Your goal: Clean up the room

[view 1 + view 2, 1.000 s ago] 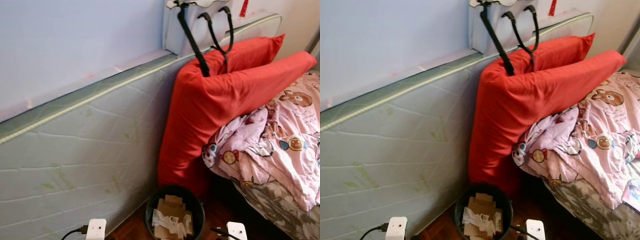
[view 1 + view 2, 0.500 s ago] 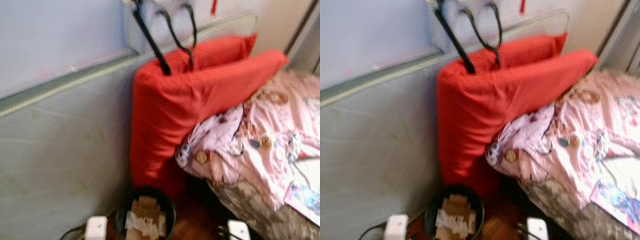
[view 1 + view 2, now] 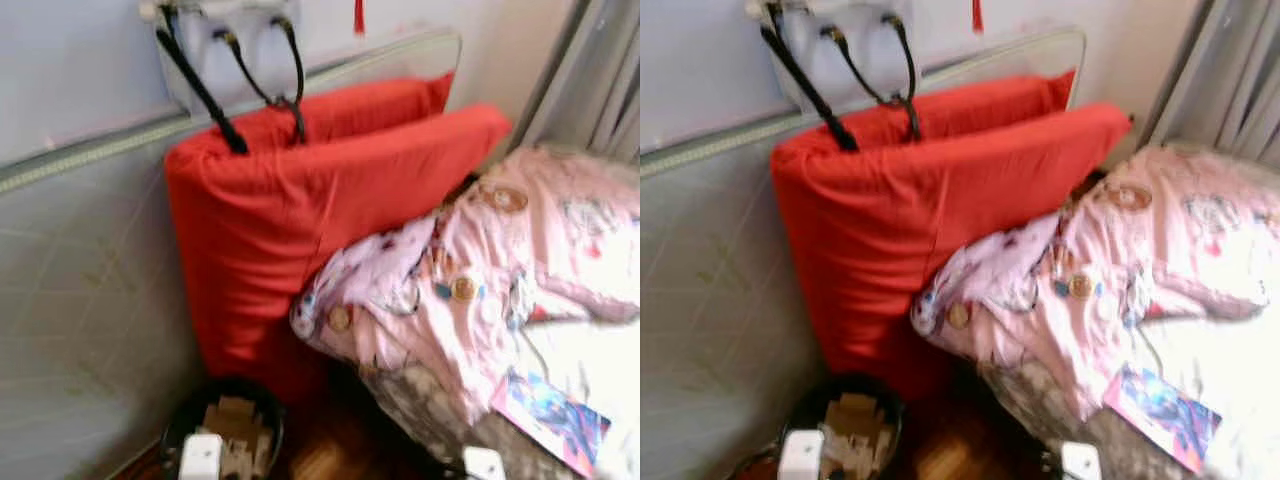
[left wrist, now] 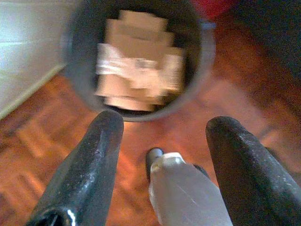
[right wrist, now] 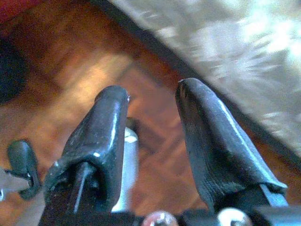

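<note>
The left gripper hangs low over the wooden floor with its fingers spread and nothing between them, just above the black bin of cardboard scraps, and the right gripper hangs likewise parted and empty beside the bed's edge. On the bed, the rumpled pink quilt looks soft and light and would best be pinched at a bunched fold, while the flat colourful booklet near the mattress edge looks thin, probably slippery, and better taken by its overhanging corner. The head views are blurred, so the booklet's print, the bin's lower half and what hangs by black straps above the red pillows stay unclear.
</note>
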Robot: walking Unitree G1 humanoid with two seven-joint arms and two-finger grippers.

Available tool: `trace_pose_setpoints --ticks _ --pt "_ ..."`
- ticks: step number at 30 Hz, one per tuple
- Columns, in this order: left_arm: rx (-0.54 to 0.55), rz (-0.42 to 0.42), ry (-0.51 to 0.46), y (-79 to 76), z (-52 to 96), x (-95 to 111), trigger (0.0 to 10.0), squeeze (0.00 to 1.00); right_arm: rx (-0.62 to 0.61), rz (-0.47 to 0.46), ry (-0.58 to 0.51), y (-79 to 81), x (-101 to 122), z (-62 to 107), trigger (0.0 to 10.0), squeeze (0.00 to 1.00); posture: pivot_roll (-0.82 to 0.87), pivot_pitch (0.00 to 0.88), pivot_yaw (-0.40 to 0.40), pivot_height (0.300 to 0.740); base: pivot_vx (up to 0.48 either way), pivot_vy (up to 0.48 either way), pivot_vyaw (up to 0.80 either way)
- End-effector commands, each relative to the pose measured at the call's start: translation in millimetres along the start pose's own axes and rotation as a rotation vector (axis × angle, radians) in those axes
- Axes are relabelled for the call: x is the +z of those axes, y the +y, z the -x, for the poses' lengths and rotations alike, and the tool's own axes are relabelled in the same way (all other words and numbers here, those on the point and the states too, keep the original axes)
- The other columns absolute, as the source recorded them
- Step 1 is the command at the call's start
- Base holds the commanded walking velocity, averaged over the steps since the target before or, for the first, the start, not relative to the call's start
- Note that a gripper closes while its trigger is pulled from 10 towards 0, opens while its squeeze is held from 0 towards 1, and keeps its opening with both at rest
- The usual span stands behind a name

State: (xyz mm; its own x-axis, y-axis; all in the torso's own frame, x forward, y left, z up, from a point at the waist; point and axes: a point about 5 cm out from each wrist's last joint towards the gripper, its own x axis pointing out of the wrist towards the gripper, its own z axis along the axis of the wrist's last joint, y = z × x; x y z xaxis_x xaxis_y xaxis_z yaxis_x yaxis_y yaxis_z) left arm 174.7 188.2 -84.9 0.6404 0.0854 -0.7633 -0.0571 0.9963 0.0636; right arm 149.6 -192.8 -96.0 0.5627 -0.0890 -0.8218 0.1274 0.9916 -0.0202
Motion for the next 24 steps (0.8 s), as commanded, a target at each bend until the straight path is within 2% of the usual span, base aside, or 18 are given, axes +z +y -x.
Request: trace_pose_setpoints --ticks 1,4,24 --pt "0.033 0.043 0.031 53.0 -4.4 29.5 10.0 0.0 0.048 -0.05 0.02 -22.6 26.4 -4.8 10.0 0.0 0.0 0.0 -0.049 0.74 0.0 0.0 0.0" --pt "0.036 0.046 0.03 53.4 -4.4 29.8 10.0 0.0 0.048 -0.055 0.019 -22.1 26.5 -4.9 10.0 0.0 0.0 0.0 -0.049 0.74 0.0 0.0 0.0" --pt "0.047 0.084 0.02 51.7 -5.3 32.1 10.0 0.0 0.054 -0.032 0.027 -23.9 29.7 -5.3 10.0 0.0 0.0 0.0 -0.065 0.74 0.0 0.0 -0.7"
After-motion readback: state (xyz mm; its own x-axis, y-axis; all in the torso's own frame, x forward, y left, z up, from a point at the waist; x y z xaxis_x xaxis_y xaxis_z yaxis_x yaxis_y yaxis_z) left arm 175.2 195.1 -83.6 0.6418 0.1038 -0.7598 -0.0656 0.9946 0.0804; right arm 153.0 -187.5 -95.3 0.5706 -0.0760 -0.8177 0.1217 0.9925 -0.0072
